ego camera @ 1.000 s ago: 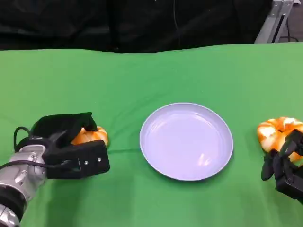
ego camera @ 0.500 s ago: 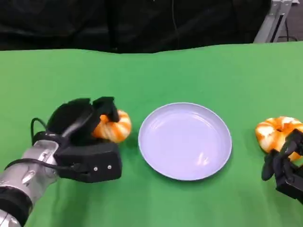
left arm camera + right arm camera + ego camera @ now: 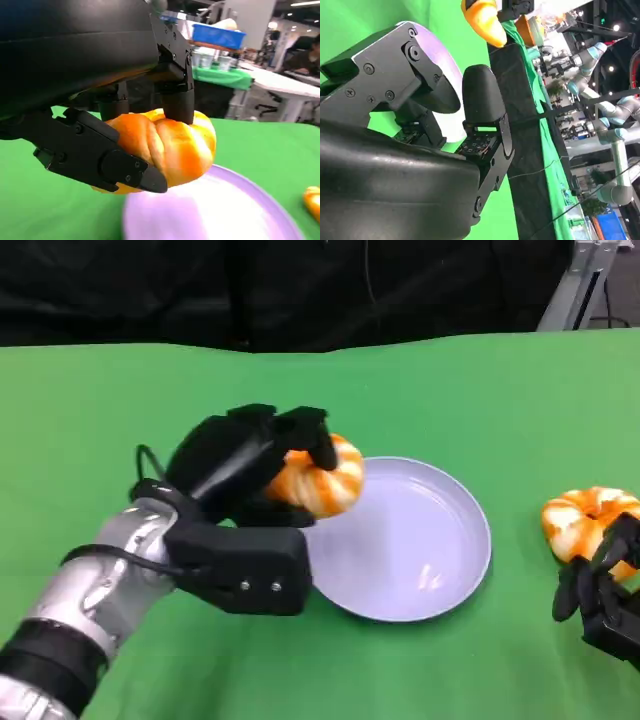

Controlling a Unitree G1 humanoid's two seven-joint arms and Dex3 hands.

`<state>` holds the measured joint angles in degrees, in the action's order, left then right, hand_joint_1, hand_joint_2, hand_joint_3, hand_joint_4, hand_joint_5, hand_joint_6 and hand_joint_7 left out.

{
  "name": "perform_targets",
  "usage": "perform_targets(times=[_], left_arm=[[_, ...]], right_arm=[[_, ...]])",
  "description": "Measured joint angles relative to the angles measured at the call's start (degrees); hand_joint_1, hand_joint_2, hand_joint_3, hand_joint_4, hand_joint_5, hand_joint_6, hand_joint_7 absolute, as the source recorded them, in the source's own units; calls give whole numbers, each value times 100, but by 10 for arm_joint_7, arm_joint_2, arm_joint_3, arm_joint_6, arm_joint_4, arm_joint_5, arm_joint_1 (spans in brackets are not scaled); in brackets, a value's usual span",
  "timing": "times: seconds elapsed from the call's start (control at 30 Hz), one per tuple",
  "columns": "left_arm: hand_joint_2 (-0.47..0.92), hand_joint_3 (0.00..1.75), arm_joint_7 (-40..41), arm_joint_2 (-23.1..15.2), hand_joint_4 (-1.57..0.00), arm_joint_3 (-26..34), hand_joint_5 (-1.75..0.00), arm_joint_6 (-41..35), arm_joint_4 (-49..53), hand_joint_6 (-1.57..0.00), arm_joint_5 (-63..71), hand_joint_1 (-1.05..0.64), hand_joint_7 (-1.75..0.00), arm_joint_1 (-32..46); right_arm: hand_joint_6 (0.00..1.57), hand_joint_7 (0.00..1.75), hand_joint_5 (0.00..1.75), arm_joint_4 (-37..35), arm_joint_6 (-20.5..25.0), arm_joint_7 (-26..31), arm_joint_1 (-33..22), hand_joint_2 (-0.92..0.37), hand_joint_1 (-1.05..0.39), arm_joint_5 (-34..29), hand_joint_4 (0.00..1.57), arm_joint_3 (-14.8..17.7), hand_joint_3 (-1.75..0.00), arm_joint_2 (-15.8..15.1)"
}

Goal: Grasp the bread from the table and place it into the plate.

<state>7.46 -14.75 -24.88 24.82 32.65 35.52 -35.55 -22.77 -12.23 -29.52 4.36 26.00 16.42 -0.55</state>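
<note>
The fingers (image 3: 312, 436) of the left hand (image 3: 245, 470) are clamped on the bread (image 3: 318, 476), an orange-and-white twisted ring, with the thumb side below and the other fingers over the top. In the left wrist view the bread (image 3: 167, 147) sits pinched between a lower finger (image 3: 95, 157) and upper fingertips, raised off the green counter (image 3: 110, 430). The bread hangs over the far-left rim of the pale lilac plate (image 3: 420, 540), not resting in it; the plate (image 3: 225, 210) shows just beneath the bread from the wrist.

At the near right edge of the counter, the right hand (image 3: 600, 590) holds nothing; whether its fingers are apart or curled I cannot tell. A second ring of bread (image 3: 585, 520) lies on the counter just beside that hand, well apart from the plate's right rim.

Farther back, the counter ends against a dark backdrop (image 3: 300, 285), with a metal frame (image 3: 590, 280) at the far right corner.
</note>
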Motion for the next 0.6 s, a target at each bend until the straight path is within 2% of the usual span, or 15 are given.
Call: perform_targets(times=[0.23,0.47,0.6], left_arm=[[92,25,-31,39,-59,-11,-175,-5,16,-58,0,-5,-166,-24],[91,26,-22,83,-60,-35,-175,0,92,-63,21,-1,-161,-55],[89,24,11,98,-60,-43,-175,20,154,-67,25,-1,-151,-75]], right_arm=[[77,172,175,1,0,1,-1,-41,-4,0,93,-1,-149,1],[77,172,175,4,0,2,-3,-42,-4,0,93,-2,-149,1],[77,172,175,4,0,2,-4,-42,-4,0,93,-3,-148,1]])
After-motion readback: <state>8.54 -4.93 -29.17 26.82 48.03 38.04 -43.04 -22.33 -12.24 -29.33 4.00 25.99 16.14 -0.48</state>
